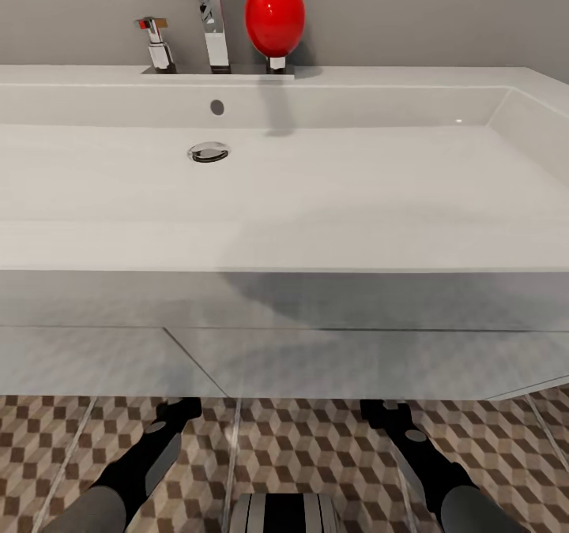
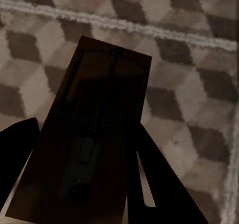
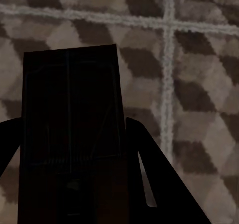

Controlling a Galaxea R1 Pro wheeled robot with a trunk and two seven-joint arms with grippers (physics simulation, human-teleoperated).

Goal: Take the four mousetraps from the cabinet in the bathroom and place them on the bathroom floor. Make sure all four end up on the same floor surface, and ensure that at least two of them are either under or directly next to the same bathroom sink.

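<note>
A: Mousetraps?
B: One dark mousetrap [image 2: 94, 134] sits between the left gripper [image 2: 84, 184] fingers, clamped, above the bathroom floor [image 2: 189, 84]. A second mousetrap [image 3: 72, 129] is pinched the same way in the right gripper [image 3: 74, 184], over a grout crossing.

A: Surroundings?
B: Head view: both arms low, left gripper [image 1: 175, 413] and right gripper [image 1: 387, 414] near the white vanity front [image 1: 316, 359]. Bathroom sink [image 1: 316, 185] above; chrome faucet [image 1: 212, 20], red egg-shaped object [image 1: 274, 13] on its back ledge.
</note>
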